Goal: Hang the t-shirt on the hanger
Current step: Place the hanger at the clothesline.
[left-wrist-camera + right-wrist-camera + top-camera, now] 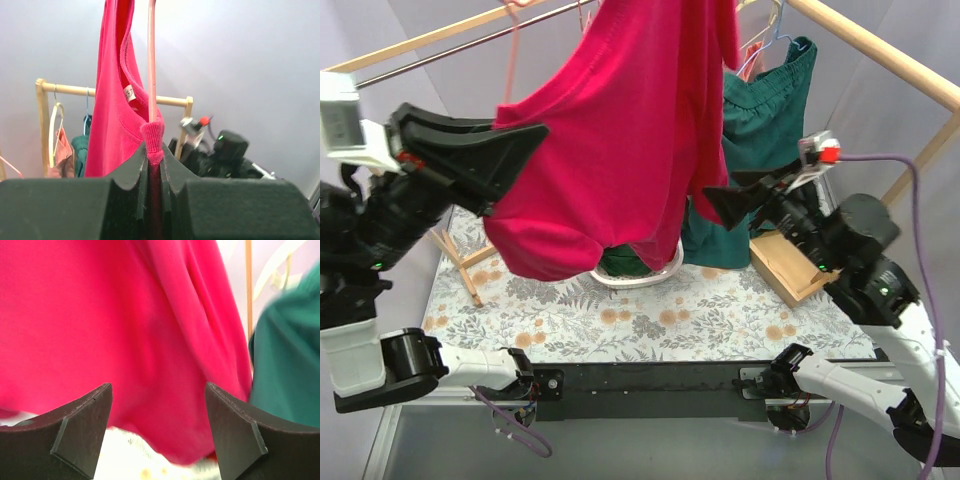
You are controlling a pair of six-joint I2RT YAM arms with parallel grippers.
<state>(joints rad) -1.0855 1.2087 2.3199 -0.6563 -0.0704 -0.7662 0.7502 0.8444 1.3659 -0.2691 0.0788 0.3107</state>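
Observation:
The crimson-pink t-shirt hangs in the air from the top of the view, its lower part bunched above the table. My left gripper is shut on a fold of its ribbed collar, beside the white neck label. The thin pale-pink hanger shows as a wire running straight up from that fold; whether the jaws also pinch the wire I cannot tell. My right gripper is open and empty at the shirt's right lower edge, and the shirt fills its wrist view.
A wooden drying rack's rail crosses the top. Teal-green shorts hang at the right. A dark green garment lies in a white basket under the shirt. A wooden box stands at the right on the floral tablecloth. A cream hanger hangs on the rack.

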